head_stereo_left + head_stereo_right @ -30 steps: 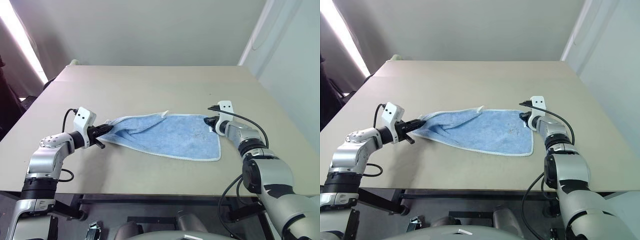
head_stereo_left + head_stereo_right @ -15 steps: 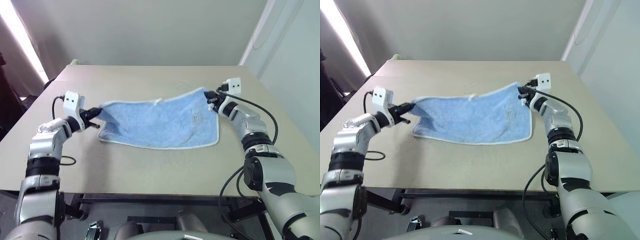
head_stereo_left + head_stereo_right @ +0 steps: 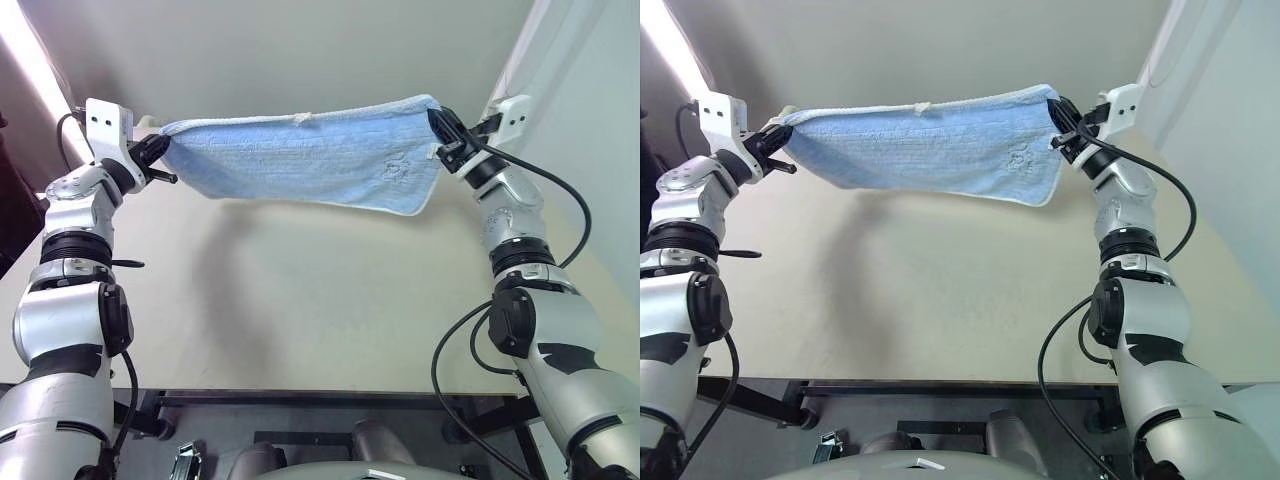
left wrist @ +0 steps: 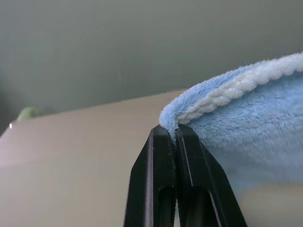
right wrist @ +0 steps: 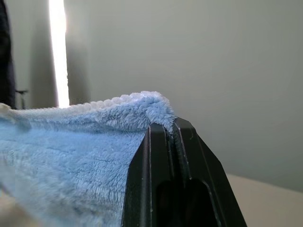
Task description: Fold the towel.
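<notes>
Overhead, towel (image 3: pixel 300 160) stretched between claws, hem pinched close-up

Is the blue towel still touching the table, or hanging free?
Apart. The left eye view shows the towel stretched between both pincers, its lower hem hanging above the table, with its shadow on the tabletop below.

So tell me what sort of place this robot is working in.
Probably an indoor lab or test room, not a home. A plain beige table stands against bare grey walls, and the robot's left pincer and right pincer hold a light-blue towel stretched above it.
</notes>
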